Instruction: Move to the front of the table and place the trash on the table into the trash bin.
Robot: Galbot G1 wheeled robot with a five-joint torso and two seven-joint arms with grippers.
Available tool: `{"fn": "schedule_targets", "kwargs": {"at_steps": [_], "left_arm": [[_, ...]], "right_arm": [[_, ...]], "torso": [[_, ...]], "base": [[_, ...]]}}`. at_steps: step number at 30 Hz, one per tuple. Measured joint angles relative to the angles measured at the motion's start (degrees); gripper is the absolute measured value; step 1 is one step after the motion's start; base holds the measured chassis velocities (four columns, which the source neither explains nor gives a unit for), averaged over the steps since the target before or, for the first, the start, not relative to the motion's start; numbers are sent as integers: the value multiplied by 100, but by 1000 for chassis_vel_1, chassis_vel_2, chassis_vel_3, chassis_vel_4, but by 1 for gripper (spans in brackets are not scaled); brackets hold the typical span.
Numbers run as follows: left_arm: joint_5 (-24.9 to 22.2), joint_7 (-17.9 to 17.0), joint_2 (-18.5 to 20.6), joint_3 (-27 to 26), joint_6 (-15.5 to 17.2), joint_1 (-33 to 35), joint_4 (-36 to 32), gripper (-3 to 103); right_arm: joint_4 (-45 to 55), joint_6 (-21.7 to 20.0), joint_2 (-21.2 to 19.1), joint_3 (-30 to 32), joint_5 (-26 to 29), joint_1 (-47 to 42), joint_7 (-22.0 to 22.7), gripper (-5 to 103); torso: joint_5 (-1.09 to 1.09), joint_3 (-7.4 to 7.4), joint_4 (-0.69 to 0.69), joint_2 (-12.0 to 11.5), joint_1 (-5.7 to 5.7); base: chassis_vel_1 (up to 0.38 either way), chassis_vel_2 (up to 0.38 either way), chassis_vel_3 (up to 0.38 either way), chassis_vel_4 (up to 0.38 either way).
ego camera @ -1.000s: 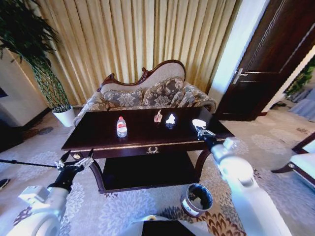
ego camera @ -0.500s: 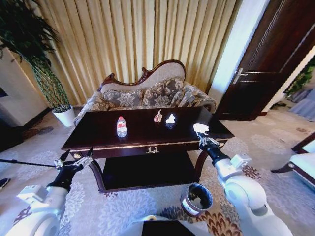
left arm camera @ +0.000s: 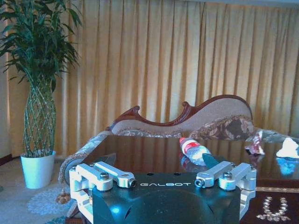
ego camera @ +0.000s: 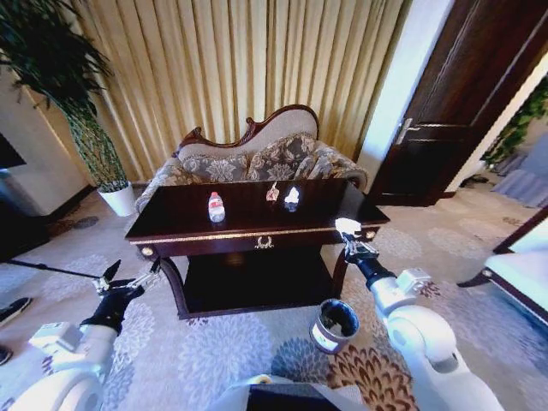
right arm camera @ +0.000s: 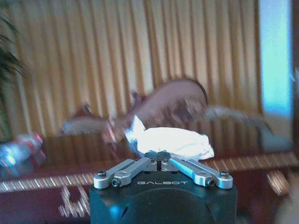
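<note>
The dark brown table stands ahead of me. On it are a clear bottle with a red cap, a reddish wrapper and a white crumpled paper. My right gripper hangs by the table's front right corner, shut on another white crumpled paper, which shows clearly in the right wrist view above the gripper. The trash bin stands on the carpet below it, slightly to the left. My left gripper is open and higher than the tabletop, left of the table. In the left wrist view, the gripper faces the bottle.
A patterned sofa stands behind the table before gold curtains. A tall plant in a white pot is at the back left. A dark door is at the right. Open patterned carpet lies between me and the table.
My right gripper has come down a little by the table's front right corner, carrying the white paper. The whole head view has shifted, so the camera moved. The left arm has kept still.
</note>
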Motion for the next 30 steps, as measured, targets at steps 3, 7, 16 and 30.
{"fn": "schedule_targets", "kwargs": {"at_steps": [3,7,16,30], "left_arm": [[1,5,1,2,-5,-2,0,100],[2,9,4,-1,-23,-4,0,100],[15,13,-18,-2,-57,8,1,100],[23,21,2,11,-87,12,0,100]], "right_arm": [[-637,-47,-12,-34,75,135,2,0],[-1752,-24,-26,-76,77,370,-11,0],[-4901,567,101,-302,-743,1197,-27,0],[-6989,801,517,-369,-1544,2321,-10,41]], "torso": [[1,1,1,-1,0],[1,5,3,-7,6],[3,5,0,-8,9],[0,3,2,-5,6]], "base": [[43,-47,-68,83],[0,0,0,0],[-20,33,12,-19],[0,0,0,0]]}}
